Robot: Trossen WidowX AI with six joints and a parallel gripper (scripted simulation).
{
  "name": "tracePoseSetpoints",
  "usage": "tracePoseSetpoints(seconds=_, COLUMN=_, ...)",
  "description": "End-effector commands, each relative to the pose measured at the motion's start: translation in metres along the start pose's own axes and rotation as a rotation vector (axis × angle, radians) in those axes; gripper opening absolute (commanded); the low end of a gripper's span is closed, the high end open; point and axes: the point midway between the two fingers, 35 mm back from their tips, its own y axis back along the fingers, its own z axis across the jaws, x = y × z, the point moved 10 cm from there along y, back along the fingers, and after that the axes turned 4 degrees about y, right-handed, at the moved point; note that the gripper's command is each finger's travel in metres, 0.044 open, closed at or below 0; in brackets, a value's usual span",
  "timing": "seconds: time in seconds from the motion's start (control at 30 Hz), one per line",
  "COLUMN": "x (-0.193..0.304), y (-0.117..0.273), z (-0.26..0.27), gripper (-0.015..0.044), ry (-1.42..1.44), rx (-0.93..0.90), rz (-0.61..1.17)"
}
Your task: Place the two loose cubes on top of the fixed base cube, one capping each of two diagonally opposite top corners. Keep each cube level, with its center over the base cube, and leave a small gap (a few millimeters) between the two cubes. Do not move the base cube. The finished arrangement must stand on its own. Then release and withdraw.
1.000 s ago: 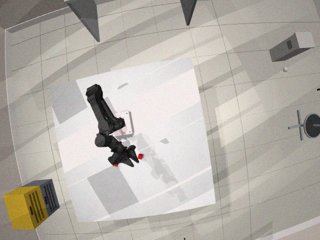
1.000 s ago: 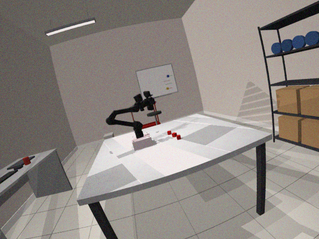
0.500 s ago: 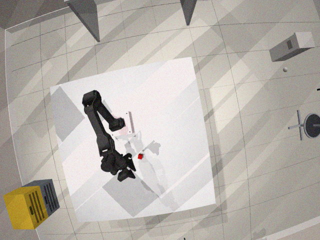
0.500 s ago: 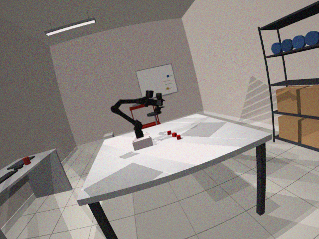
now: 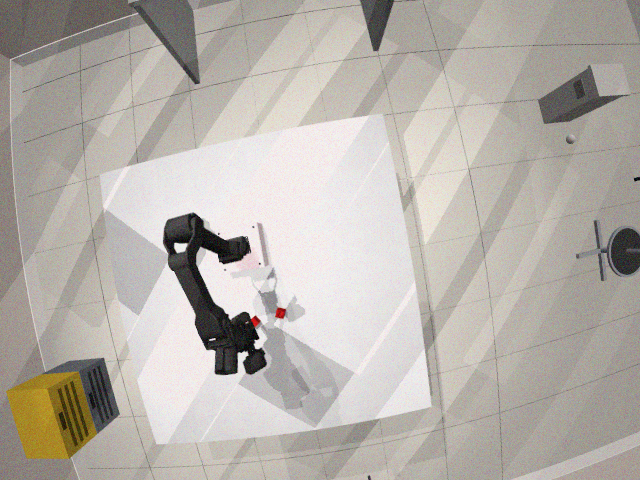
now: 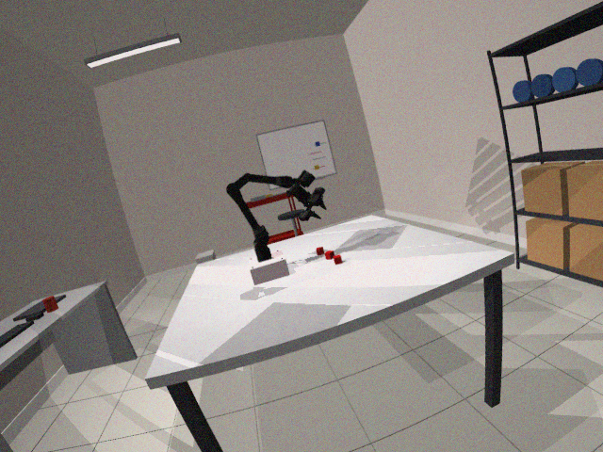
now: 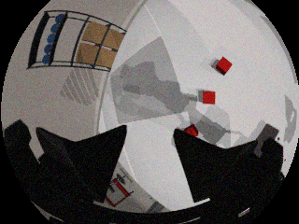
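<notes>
Wrist view: pointed dark fingers above red cubes (image 7: 208, 97).

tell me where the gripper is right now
In the exterior view the gripper hangs open and empty high above the white table, over the row of three red cubes.

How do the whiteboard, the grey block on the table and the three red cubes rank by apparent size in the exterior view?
1. Whiteboard, though it hangs farthest away.
2. Grey block.
3. Red cubes: all look alike, so unranked.
</notes>
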Motion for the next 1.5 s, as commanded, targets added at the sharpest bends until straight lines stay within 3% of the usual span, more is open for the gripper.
tracePoseSetpoints(seconds=0.0, x=-0.014, y=-0.016, z=-0.002, gripper=0.0265, ry=0.04, rx=0.173, rz=0.006)
tracePoseSetpoints(seconds=0.43, x=-0.051, y=-0.059, z=-0.017, gripper=0.0265, ry=0.166, rx=0.637, rz=0.138)
tracePoseSetpoints(seconds=0.67, x=-0.051, y=-0.061, z=-0.018, gripper=0.0265, ry=0.168, rx=0.643, rz=0.14)
tracePoseSetpoints(seconds=0.9, x=-0.047, y=-0.108, z=-0.054, gripper=0.0265, ry=0.168, rx=0.643, rz=0.14)
tracePoseSetpoints(seconds=1.47, x=-0.045, y=-0.124, z=-0.067, gripper=0.0265, ry=0.168, rx=0.644, rz=0.14)
